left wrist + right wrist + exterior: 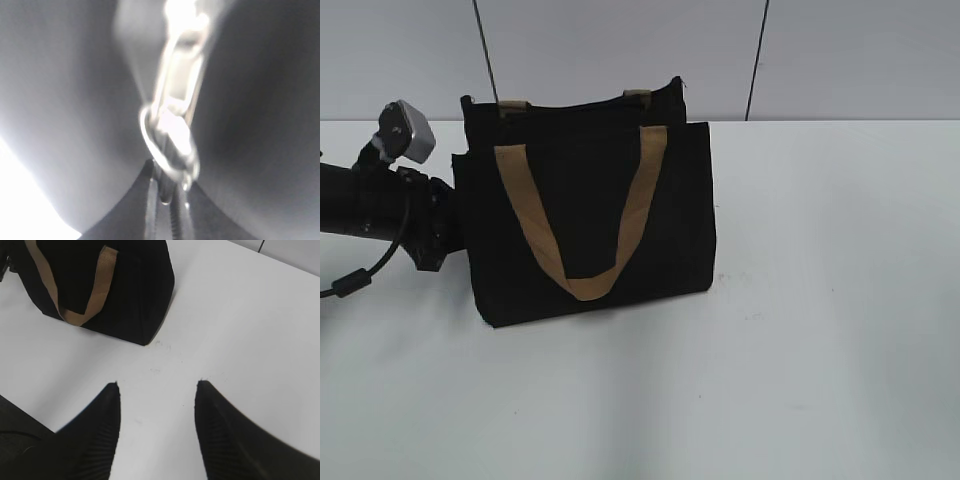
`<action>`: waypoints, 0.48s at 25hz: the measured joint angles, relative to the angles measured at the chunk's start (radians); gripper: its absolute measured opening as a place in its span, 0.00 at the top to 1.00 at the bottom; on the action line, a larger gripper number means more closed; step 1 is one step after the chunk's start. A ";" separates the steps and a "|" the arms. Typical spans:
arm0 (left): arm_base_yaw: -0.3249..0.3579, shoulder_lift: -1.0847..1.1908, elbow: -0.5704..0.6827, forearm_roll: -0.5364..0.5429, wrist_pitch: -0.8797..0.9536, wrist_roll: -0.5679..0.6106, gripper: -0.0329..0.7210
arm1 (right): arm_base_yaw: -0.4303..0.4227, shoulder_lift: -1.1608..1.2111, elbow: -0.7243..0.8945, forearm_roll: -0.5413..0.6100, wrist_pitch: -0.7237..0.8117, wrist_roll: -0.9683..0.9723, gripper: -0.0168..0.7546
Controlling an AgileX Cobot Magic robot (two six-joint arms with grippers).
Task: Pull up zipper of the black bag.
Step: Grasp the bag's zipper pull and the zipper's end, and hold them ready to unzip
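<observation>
The black bag stands upright on the white table, its tan handle hanging down the front; it also shows in the right wrist view. My left arm reaches in at the bag's left end, and the bag hides the fingertips in the exterior view. In the left wrist view the silvery zipper pull with its ring fills the middle, blurred and very close. My left gripper is closed narrowly around its lower end. My right gripper is open and empty above bare table, in front of the bag's right corner.
The white table stretches to the right and front of the bag. A pale wall with dark seams stands behind. The left arm's cable hangs at the left edge.
</observation>
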 joint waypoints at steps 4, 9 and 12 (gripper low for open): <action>0.000 -0.020 0.000 0.013 -0.003 0.000 0.90 | 0.000 0.000 0.000 0.001 0.000 0.000 0.49; 0.000 -0.134 0.000 0.064 -0.006 -0.023 0.92 | 0.000 0.000 0.000 0.001 -0.001 -0.004 0.49; 0.000 -0.216 0.000 0.137 -0.040 -0.087 0.92 | 0.000 0.000 0.000 0.002 -0.013 -0.030 0.49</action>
